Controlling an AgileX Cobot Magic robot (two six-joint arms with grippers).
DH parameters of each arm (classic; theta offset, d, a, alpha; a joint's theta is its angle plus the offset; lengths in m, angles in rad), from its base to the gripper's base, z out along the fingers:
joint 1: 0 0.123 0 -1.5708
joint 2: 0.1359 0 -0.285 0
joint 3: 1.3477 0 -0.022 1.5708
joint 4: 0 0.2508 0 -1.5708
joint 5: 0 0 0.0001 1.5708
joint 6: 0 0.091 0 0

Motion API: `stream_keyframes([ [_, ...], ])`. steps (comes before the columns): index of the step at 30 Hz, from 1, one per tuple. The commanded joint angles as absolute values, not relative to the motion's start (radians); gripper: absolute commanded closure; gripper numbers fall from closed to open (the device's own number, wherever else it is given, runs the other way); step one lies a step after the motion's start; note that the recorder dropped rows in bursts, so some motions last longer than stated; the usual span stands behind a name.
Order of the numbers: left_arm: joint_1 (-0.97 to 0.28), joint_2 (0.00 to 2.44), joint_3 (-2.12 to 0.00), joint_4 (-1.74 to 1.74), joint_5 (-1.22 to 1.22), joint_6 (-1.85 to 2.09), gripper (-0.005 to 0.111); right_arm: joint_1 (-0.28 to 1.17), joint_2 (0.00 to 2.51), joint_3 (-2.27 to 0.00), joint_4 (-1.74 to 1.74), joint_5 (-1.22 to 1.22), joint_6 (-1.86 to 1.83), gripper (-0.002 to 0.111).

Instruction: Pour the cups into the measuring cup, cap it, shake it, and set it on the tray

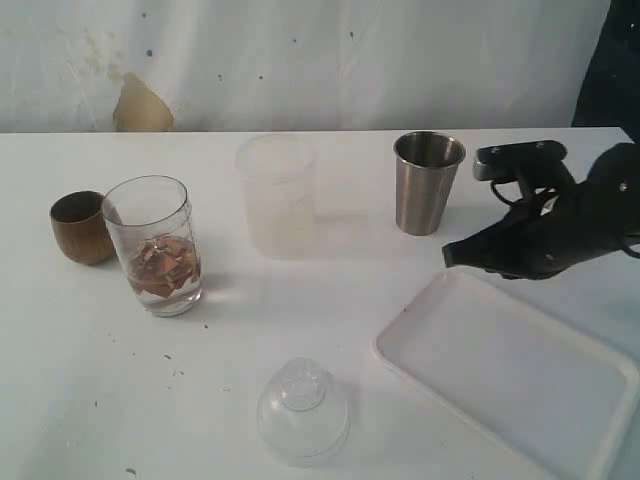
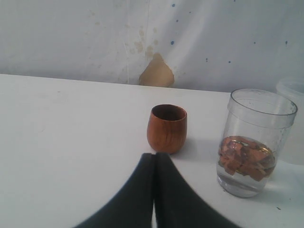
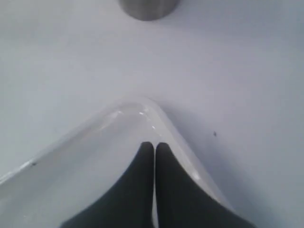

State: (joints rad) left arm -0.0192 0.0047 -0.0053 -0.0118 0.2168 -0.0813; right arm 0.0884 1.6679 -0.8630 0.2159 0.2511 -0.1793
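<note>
Right, exterior view first: the white counter carries everything; far left stands the wooden cup, upright, and just beside it on its right the measuring cup, upright and uncapped, with brown pieces sitting in clear liquid at the bottom; whether the two touch, I cannot tell; further back, near the middle, a frosted cup; to its right the steel tumbler, upright, apart from the rest; near the front edge a clear dome lid lies alone on the counter; the tray lies flat at the near right with nothing on it; the right hand comes in from the right, its dark tip above the tray's far corner, holding nothing.

Now the left wrist view: the left hand has its two black fingers pressed flat together, nothing between them; just beyond the tips stands the wooden cup, not touched, its inside dark; to one side the measuring cup, brown pieces and liquid plain to see; a sliver of the frosted cup at the picture's edge; behind, a pale wall with a brown patch.

Over to the right wrist view: the right hand is likewise pressed closed and empty, its tips over the rounded corner of the tray; whether they touch the rim I cannot tell; beyond, across bare counter, only the base of the steel tumbler shows.
</note>
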Motion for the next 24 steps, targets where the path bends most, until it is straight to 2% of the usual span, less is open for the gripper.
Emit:
stream_keyframes([
  [1, -0.026, 0.000, 0.000, -0.005, 0.209, -0.081, 0.107, 0.033, 1.569, -0.791, 0.214, 0.204, -0.173, 0.108],
  [11, -0.026, 0.000, 0.000, -0.005, 0.209, -0.081, 0.107, 0.028, 1.176, -0.492, 0.235, -0.116, -0.153, 0.108],
  [24, -0.026, 0.000, 0.000, -0.005, 0.209, -0.081, 0.107, 0.028, 0.711, -0.191, 0.235, -0.152, -0.153, 0.108],
])
